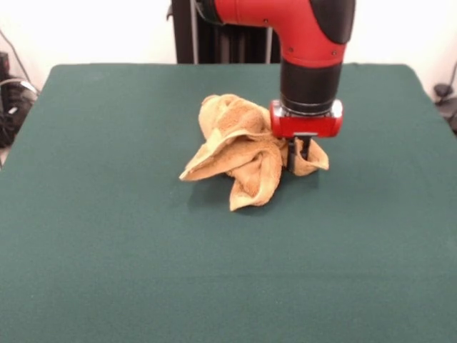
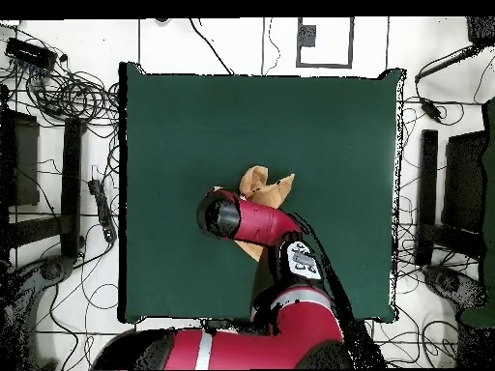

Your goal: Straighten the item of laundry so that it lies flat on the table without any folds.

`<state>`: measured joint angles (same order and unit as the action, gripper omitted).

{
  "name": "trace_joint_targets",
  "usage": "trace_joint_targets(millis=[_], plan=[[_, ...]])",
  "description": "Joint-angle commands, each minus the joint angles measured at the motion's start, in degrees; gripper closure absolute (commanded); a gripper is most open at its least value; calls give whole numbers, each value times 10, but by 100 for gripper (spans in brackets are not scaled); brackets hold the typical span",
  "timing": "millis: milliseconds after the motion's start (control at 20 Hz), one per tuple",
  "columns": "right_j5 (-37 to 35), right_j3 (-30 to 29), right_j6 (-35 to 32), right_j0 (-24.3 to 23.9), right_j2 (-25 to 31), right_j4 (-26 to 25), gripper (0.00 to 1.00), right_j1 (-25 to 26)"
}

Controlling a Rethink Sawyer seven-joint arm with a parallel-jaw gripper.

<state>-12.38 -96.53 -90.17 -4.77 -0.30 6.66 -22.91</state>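
Gripper (image 1: 300, 153) low over the table (image 1: 107, 250), dark fingers reaching down below the red wrist block into the right-hand end of the towel (image 1: 239, 146) as the front view shows it. Fingers stand close together among the cloth; they pinch a fold, but how far they are parted cannot be read.

Outward from the tool: in the front view nearly all of the towel lies to the picture's left of the fingers. Only a small flap shows on their right, touching or just beside them. The cloth is bunched in a loose heap with several overlapping folds, one lobe hanging toward the camera, another raised at the back. No clear long axis; the heap runs roughly side to side, gripper at one end.

The overhead view agrees: the arm covers part of the towel (image 2: 263, 185), with the exposed cloth showing beyond the wrist, on the side away from the base. The heap sits near the middle of the table (image 2: 338, 126), green cloth open on all sides.

Judgement: the gripper stands at the edge of the bundle, so a drag away from the bulk looks the likely way to spread it. Flattening is not yet begun.
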Motion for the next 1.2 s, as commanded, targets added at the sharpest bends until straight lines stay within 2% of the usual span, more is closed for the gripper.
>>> trace_joint_targets(millis=[50,350,650,1200], plan=[[-51,63,-50,10,129,15,100,34],[-59,50,-61,2,161,23,100,29],[-50,36,-91,7,167,33,100,21],[-39,56,-102,19,182,41,100,30]])
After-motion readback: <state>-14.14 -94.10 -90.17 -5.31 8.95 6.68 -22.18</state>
